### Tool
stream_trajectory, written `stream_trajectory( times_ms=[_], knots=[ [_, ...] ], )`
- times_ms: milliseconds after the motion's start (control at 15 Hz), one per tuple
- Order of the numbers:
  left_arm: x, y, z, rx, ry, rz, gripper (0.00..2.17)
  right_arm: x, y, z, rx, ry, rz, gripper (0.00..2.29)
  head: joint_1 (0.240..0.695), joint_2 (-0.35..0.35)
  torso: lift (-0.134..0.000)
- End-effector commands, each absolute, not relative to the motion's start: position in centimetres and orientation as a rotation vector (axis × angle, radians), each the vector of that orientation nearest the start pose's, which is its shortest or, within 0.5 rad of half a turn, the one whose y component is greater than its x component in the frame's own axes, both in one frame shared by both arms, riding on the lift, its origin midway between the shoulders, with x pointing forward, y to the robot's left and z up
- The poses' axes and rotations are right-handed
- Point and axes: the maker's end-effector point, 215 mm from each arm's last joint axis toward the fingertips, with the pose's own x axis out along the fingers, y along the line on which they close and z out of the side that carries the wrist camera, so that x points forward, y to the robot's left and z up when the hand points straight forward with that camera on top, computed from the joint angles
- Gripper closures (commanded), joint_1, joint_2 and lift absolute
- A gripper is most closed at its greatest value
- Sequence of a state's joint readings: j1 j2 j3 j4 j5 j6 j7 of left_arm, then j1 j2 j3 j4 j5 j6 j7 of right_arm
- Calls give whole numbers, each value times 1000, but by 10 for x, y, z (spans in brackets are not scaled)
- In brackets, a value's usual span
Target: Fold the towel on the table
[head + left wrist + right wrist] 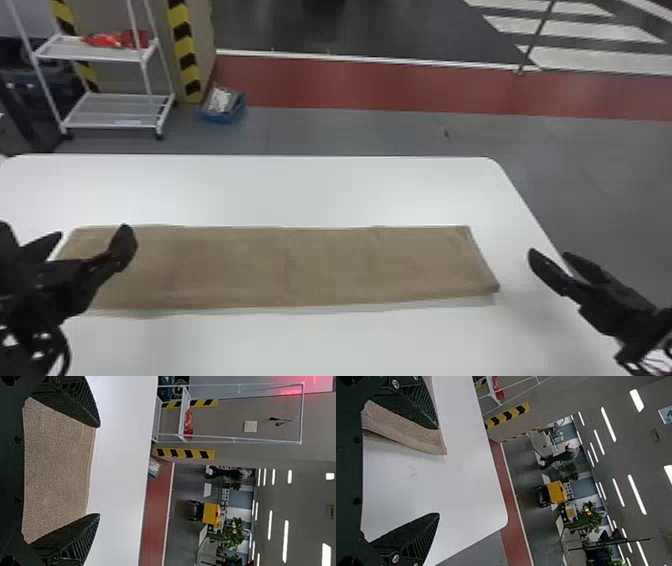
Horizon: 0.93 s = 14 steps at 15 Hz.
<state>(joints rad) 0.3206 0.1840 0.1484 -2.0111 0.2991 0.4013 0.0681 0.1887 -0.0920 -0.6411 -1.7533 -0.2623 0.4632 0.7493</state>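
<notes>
white table (310, 192): brown towel (280, 267), one strip.
left gripper (91, 235), spread, towel's left end; right gripper (550, 254), spread, near right edge.

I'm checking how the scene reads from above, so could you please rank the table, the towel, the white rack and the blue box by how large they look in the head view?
1. Table
2. Towel
3. White rack, by its overall outline
4. Blue box
</notes>
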Motion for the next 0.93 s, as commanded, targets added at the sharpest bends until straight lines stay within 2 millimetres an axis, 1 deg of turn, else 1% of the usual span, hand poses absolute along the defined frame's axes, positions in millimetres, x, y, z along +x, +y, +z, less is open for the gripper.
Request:
stream_trajectory(
  times_ms=[0,333,600,867],
  knots=[
    [493,333,-375,-72,262,101,87,457,-435,-396,299,251,161,113,695,-120,-124],
    [495,328,-378,-75,264,91,87,454,-438,-397,301,252,156,113,695,-121,-124],
    [497,327,-371,-79,237,88,87,453,-439,-394,309,242,154,113,695,-130,-124],
    [498,327,-373,-80,234,90,87,452,-440,-392,308,238,153,100,695,-132,-124]
  ],
)
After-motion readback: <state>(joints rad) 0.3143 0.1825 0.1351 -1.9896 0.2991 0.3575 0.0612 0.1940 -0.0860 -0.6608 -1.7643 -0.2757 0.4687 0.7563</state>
